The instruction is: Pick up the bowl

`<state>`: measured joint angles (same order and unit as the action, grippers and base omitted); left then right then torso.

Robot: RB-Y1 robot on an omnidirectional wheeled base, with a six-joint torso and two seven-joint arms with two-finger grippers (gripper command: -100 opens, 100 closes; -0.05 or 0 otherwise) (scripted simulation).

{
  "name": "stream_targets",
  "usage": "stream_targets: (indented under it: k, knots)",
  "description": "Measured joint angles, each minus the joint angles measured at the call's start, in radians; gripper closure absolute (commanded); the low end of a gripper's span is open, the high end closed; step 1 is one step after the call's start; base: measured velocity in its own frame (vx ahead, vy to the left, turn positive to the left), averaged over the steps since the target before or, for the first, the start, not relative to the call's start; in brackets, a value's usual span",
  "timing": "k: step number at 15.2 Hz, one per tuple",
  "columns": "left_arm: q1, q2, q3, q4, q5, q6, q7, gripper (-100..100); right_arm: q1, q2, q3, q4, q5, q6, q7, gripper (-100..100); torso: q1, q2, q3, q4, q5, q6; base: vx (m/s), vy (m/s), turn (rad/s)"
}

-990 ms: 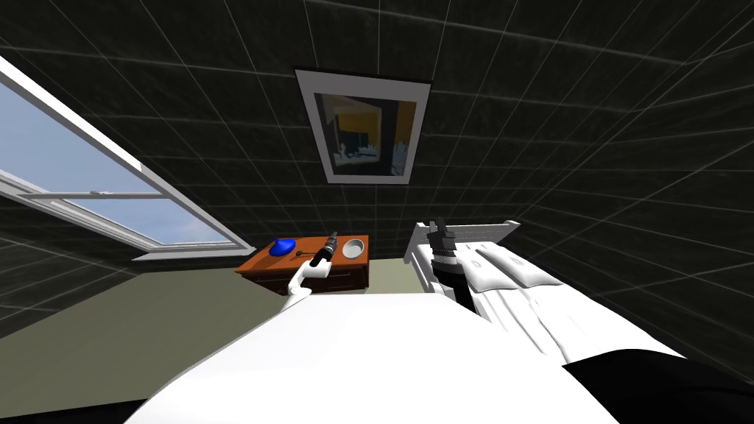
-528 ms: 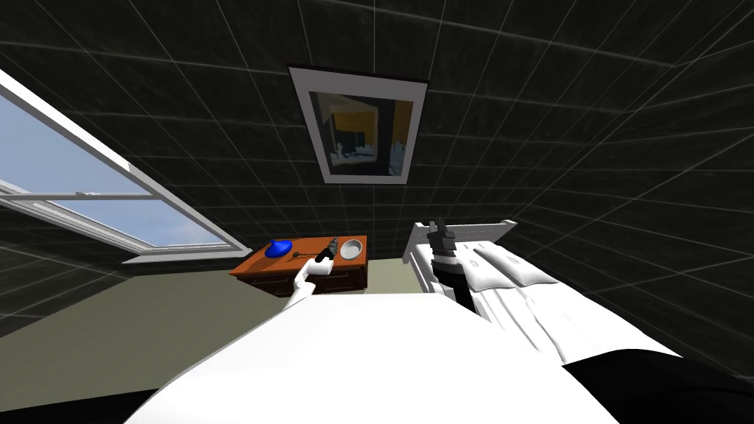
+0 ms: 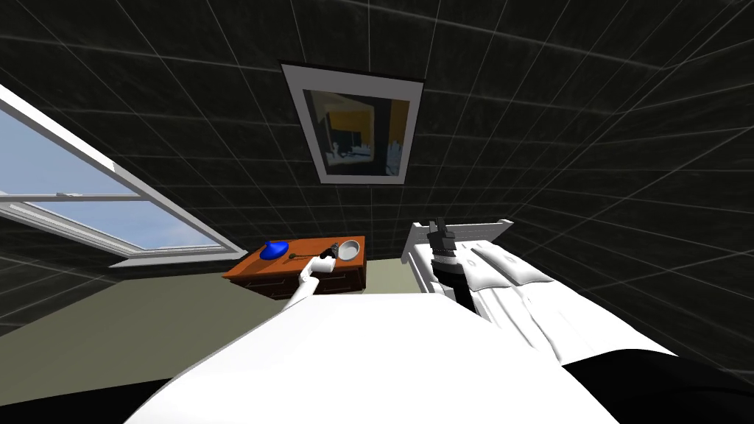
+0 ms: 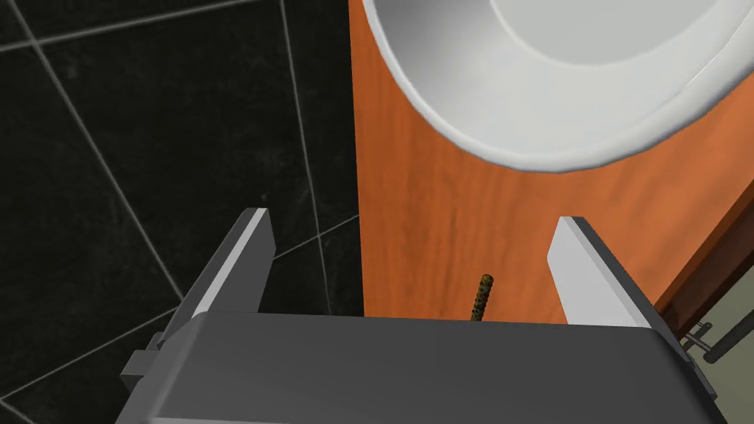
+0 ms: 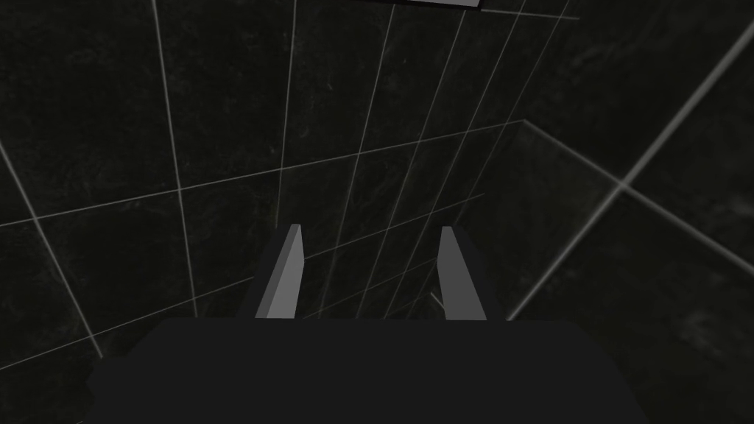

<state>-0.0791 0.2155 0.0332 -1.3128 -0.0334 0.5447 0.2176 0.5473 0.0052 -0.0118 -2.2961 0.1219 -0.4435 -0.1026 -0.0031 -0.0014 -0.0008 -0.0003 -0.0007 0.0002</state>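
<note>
Left end effector (image 4: 412,218) was released, fingers spread just short of the white bowl (image 4: 456,73) at the right end of the bench (image 3: 247,269); in my judgement it needed to advance until the near rim lay between them before clenching.

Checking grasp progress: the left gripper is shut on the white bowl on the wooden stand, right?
No: the left gripper is open, its fingers apart, and the white bowl sits on the wooden stand beyond their tips, ungripped. The left wrist view shows it.
</note>
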Motion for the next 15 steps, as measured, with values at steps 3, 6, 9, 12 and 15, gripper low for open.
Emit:
stream_targets:
  k: [3,6,9,12,15]
  knots:
    - [-0.038,-0.001,-0.001,0.082,0.004,0.047,0.012,-100,0.0,0.0,0.0,0.0,0.0,0.0,0.0,0,0.0,0.0,0.0,0.0,0.0,0.0,0.018,-0.034,-0.018]
    - [-0.062,-0.004,-0.002,0.129,0.004,0.09,0.02,-100,0.0,0.0,0.0,0.0,0.0,0.0,0.0,0,0.001,0.0,0.0,0.0,0.0,0.0,0.015,-0.031,-0.024]
    - [-0.091,-0.012,-0.004,0.181,0.0,0.143,0.032,-100,0.0,0.0,0.0,0.0,0.0,0.0,0.0,0,0.0,0.0,0.0,0.0,0.0,0.0,0.024,-0.035,-0.023]
    - [-0.12,-0.01,-0.006,0.234,0.008,0.19,0.039,-100,0.0,0.0,0.0,0.0,0.0,0.0,0.0,0,0.0,-0.001,0.0,0.0,0.0,0.0,0.031,-0.036,-0.023]
    - [-0.138,-0.021,-0.01,0.262,0.002,0.246,0.05,-100,0.0,0.0,0.0,0.0,0.0,0.0,0.0,0,0.0,-0.001,-0.001,0.0,0.0,0.0,0.03,-0.032,-0.024]
